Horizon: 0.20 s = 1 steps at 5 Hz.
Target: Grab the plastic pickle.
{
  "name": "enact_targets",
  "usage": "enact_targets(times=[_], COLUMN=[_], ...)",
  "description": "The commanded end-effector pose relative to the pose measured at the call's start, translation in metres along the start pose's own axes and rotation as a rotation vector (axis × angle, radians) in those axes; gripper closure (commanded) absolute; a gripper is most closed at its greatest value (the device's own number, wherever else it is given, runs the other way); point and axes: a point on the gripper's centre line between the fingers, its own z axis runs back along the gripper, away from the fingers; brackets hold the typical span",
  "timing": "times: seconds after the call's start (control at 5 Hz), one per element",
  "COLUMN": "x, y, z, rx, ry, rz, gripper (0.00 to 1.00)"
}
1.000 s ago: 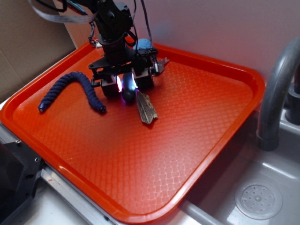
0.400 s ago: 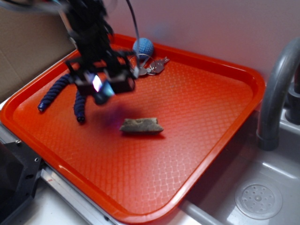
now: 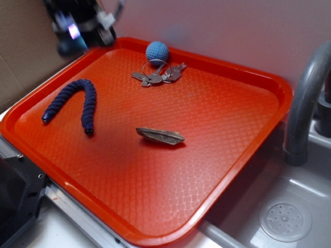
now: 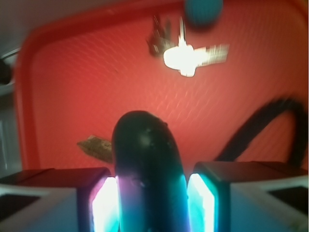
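Note:
The plastic pickle (image 4: 147,164), a glossy, very dark blue-green oval, stands upright between my lit pads in the wrist view. My gripper (image 4: 150,195) is shut on it, with both pads pressed against its sides. In the exterior view the gripper (image 3: 83,32) is raised above the tray and is blurred. The pickle is hard to pick out there. The tray shows below the pickle, which is lifted off it.
The orange tray (image 3: 243,170) holds a braided blue rope (image 3: 72,101) at the left, a brown wood sliver (image 3: 160,136) in the middle, keys (image 3: 158,76) and a blue ball (image 3: 156,51) at the back. A grey faucet (image 3: 305,103) and a sink drain (image 3: 284,221) are on the right.
The gripper rose from the tray with the pickle. The wood sliver turned flat and the rope shifted.

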Motion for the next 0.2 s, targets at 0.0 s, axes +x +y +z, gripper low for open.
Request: enact_targets(times=[0.0], x=[0.0258], y=[0.0133], z=[0.0415], rx=[0.052], ry=[-0.048], rz=[-0.077], gripper=[1.0])
